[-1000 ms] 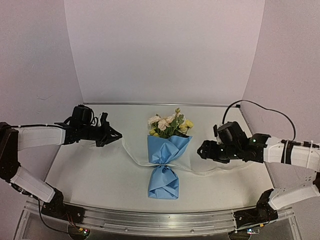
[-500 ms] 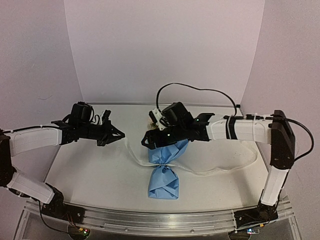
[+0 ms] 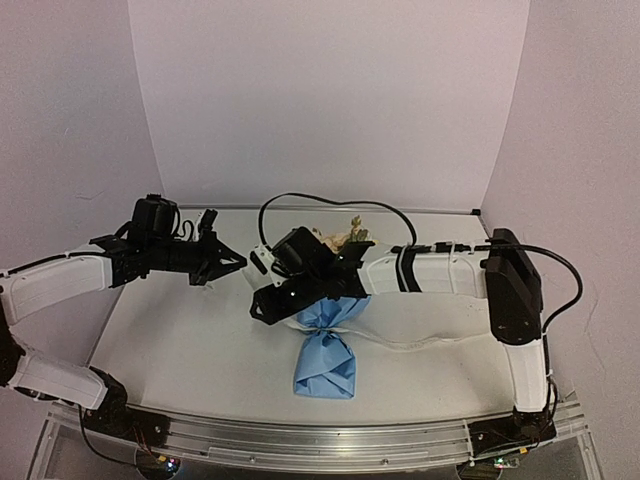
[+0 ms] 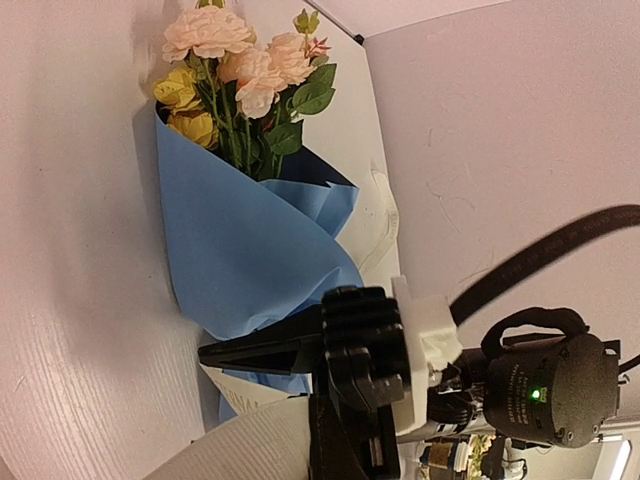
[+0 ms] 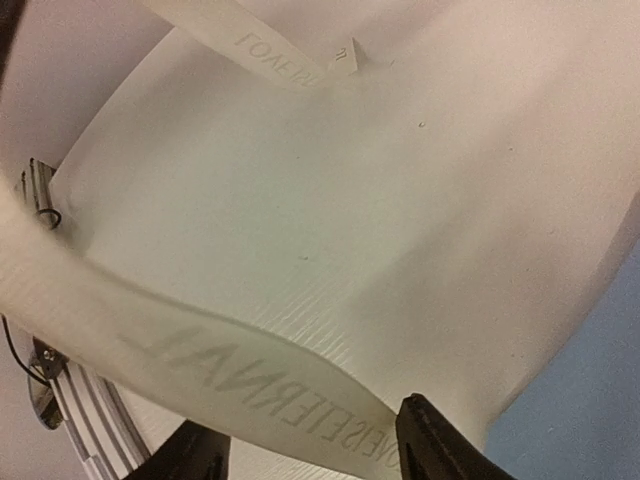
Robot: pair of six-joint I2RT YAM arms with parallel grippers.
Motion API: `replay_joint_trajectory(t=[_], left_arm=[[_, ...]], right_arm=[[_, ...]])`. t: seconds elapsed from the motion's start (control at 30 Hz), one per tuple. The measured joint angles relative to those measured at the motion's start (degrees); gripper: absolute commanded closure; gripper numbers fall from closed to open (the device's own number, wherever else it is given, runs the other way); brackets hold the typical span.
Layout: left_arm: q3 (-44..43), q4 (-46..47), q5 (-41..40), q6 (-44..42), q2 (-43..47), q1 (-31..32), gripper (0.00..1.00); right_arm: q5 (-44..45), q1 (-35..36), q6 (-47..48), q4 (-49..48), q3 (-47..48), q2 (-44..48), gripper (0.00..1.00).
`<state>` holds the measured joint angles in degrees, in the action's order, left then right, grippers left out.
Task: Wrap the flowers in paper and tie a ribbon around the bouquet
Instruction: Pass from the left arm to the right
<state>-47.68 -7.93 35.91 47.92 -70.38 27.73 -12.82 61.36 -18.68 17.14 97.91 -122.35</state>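
Top external: right hand (image 3: 262, 306) crossed bouquet (image 3: 325, 352), open astride ribbon (image 5: 250, 385); left hand (image 3: 232, 265) shut.

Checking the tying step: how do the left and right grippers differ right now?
The left gripper is shut; the right gripper is open, with the ribbon at its fingertips. The left sits left of the bouquet; the right reaches across it. Both are black, two-fingered.

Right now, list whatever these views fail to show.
- Top view: the right arm covers most of the flowers.
- Right wrist view: lettering on the ribbon is blurred and cut by the edges.
- Left wrist view: whether the shut left jaws pinch it; their own bulk hides the contact.
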Motion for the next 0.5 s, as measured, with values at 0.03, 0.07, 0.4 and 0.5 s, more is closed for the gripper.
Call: replay_joint_trajectory(t=[0.03,0.07,0.4,0.5], left_arm=[[0.0,-0.2,-0.1,0.0,0.2,0.0,1.00],[0.0,-0.4,-0.2,0.0,0.4,0.0,1.00],[3.9,-1.3,-1.7,0.1,3.8,0.0,0.95],[7.4,-1.7,-2.6,-0.3,5.1,0.1,0.82]], right_arm=[[0.4,0.0,-0.1,0.2,0.0,-0.1,0.58],[0.9,-0.1,0.0,0.5,0.0,-0.1,0.67],[7.0,0.0,0.1,1.0,-2.5,1.4,1.00],[8.6,0.3,0.0,1.1,-5.6,4.4,1.00]])
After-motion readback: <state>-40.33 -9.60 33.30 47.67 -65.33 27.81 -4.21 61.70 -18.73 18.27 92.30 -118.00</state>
